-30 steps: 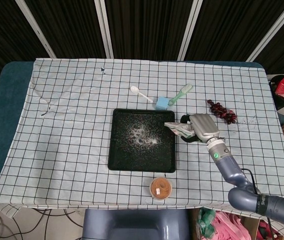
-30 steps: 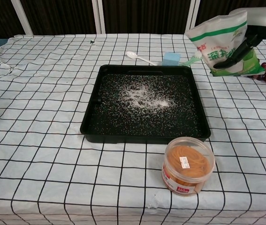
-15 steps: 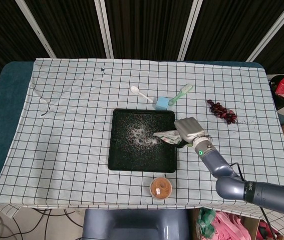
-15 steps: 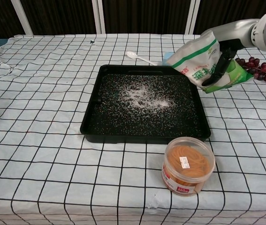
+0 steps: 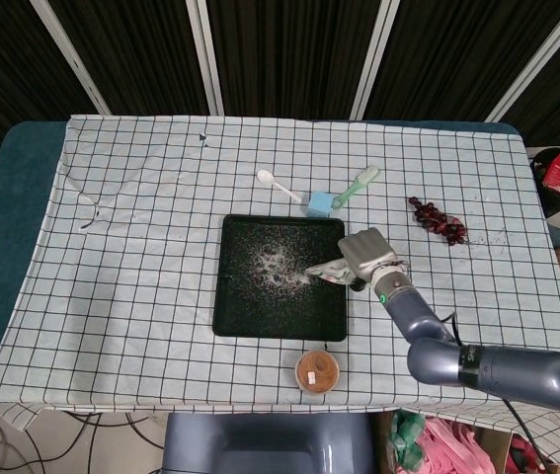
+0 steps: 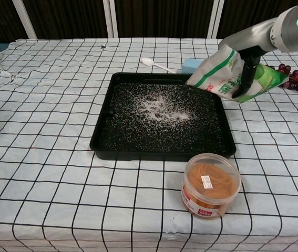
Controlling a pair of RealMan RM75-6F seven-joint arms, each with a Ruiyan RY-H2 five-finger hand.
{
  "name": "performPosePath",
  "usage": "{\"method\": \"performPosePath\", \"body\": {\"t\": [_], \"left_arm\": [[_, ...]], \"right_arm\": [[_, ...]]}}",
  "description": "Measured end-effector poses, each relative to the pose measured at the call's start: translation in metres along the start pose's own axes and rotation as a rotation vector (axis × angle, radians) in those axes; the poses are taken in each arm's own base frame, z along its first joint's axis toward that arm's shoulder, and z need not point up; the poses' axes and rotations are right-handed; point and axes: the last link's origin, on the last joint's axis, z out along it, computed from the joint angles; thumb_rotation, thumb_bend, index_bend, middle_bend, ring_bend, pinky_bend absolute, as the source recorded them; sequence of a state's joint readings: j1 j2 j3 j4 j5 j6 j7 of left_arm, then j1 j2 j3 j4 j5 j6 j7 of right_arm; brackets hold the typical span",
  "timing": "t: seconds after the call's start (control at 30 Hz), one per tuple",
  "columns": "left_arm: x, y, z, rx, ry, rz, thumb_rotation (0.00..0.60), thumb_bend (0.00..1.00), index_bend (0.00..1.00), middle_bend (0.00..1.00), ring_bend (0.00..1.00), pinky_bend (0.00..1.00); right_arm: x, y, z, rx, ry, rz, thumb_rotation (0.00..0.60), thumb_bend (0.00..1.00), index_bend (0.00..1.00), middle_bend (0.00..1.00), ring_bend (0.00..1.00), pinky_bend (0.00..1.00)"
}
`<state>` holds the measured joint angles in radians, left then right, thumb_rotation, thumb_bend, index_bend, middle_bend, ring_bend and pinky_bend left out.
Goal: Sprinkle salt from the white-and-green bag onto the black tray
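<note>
Right hand of mine grips the white-and-green bag, fingers wrapped round its body, and I hold it tipped with its mouth pointing down and left over the right part of the black tray. A second ago I had the bag upright and off to the right of the tray, beside the grapes; since then I have swung it inward and tilted it over, so its open end now hangs above the tray's right-middle part in the head view. Salt already lies scattered across the tray, thickest in a white patch near the middle. I judge that I am at the pouring pose again, ready to shake more out toward the thinner right side; I cannot tell whether grains are falling at this instant. Just behind the tray lie a white spoon and a blue-headed brush, and in front of it stands a round tub on the checked desk. My left hand shows only at the far left edge of the head view.
</note>
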<state>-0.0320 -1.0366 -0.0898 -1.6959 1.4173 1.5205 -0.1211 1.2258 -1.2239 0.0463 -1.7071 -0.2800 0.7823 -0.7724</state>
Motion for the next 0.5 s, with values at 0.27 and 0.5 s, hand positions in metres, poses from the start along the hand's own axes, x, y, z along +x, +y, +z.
{"method": "performPosePath", "body": {"t": [0.27, 0.5], "left_arm": [[0.0000, -0.0002, 0.0002, 0.001, -0.001, 0.000, 0.600, 0.62, 0.22, 0.05, 0.00, 0.00], [0.0002, 0.0001, 0.0000, 0.000, 0.001, -0.001, 0.600, 0.62, 0.22, 0.05, 0.00, 0.00]], "right_arm": [[0.0013, -0.0034, 0.0014, -0.038, -0.040, -0.023, 0.600, 0.27, 0.50, 0.46, 0.54, 0.53], [0.0027, -0.0052, 0.0020, -0.065, -0.058, -0.054, 0.600, 0.27, 0.50, 0.47, 0.54, 0.53]]}}
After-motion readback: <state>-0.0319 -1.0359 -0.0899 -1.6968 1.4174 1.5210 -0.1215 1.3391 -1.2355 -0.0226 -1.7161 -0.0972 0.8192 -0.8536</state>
